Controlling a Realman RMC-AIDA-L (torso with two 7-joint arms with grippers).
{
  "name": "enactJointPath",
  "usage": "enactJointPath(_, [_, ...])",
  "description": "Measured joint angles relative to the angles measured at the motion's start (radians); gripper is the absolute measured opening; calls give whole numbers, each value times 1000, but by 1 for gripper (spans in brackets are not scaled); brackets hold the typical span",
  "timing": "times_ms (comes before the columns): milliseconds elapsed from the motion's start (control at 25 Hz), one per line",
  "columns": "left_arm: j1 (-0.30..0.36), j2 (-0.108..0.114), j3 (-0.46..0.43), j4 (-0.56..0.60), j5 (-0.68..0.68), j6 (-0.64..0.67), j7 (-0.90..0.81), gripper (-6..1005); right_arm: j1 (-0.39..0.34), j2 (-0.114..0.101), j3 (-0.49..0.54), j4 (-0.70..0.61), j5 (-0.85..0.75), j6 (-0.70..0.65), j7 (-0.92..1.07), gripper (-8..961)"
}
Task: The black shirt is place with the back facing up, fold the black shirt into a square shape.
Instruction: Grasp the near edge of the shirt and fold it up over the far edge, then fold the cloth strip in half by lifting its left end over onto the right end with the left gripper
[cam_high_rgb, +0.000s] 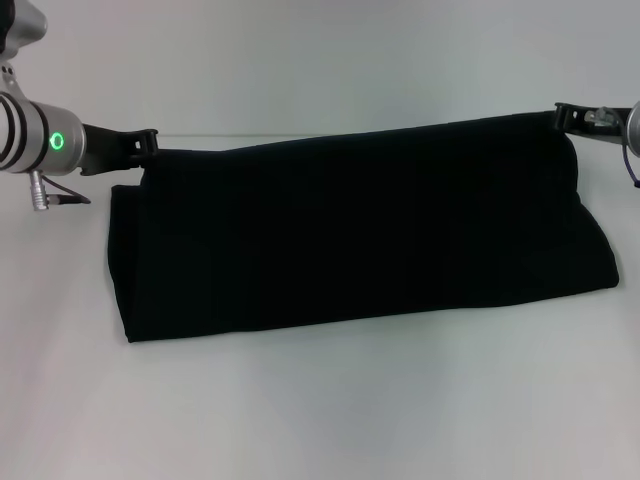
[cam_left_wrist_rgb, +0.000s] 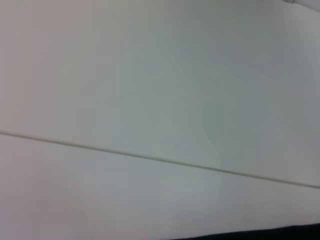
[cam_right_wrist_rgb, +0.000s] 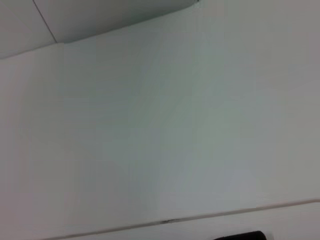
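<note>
Black shirt (cam_high_rgb: 360, 230) lies folded lengthwise on the white worktop (cam_high_rgb: 320, 410); no lettering shows. Left gripper (cam_high_rgb: 148, 143) and right gripper (cam_high_rgb: 562, 116) each meet a far corner, jaws closed on the cloth.

A plain white table (cam_high_rgb: 320, 400) fills the view, with 1 thin seam line (cam_left_wrist_rgb: 150, 157) crossing its surface.

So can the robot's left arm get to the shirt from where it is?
Probably yes. The left gripper is already at the far left corner of the shirt, with nothing between them. The right gripper is at the far right corner.
</note>
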Motion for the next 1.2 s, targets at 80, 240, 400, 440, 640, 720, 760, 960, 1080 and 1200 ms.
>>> enactJointPath(80, [0,-2,4,-6,0,-13,0,3,3,-1,0,4,0,1,-2,162])
enactJointPath(240, [-3,-3,12,-20,1,-33,1,3,2,-1,-1,5,0,3,-1,168])
enactJointPath(400, [-5,-4,13,-26,1,-52,2,2,1,-2,2,5,0,4,0,174])
enactJointPath(440, [-5,-5,13,-26,1,-58,4,2,1,-2,3,5,0,4,0,175])
enactJointPath(640, [-5,-14,9,-27,-4,-83,16,11,16,-27,2,14,-2,-6,-3,182])
enactJointPath(720, [-5,-16,4,-29,-4,-101,-3,20,26,-41,2,25,-6,-13,-1,185])
enactJointPath(760, [-5,-16,3,-29,-6,-107,-15,24,33,-53,3,34,-9,-20,1,186])
enactJointPath(960, [10,-14,-12,19,-62,7,-36,230,43,-107,14,4,-12,-143,34,194])
enactJointPath(1080, [50,2,-62,108,-124,211,-34,296,26,-129,18,-71,-13,-289,82,291])
enactJointPath(1200, [96,55,-125,139,-184,483,-20,361,6,-151,29,-141,-14,-441,129,434])
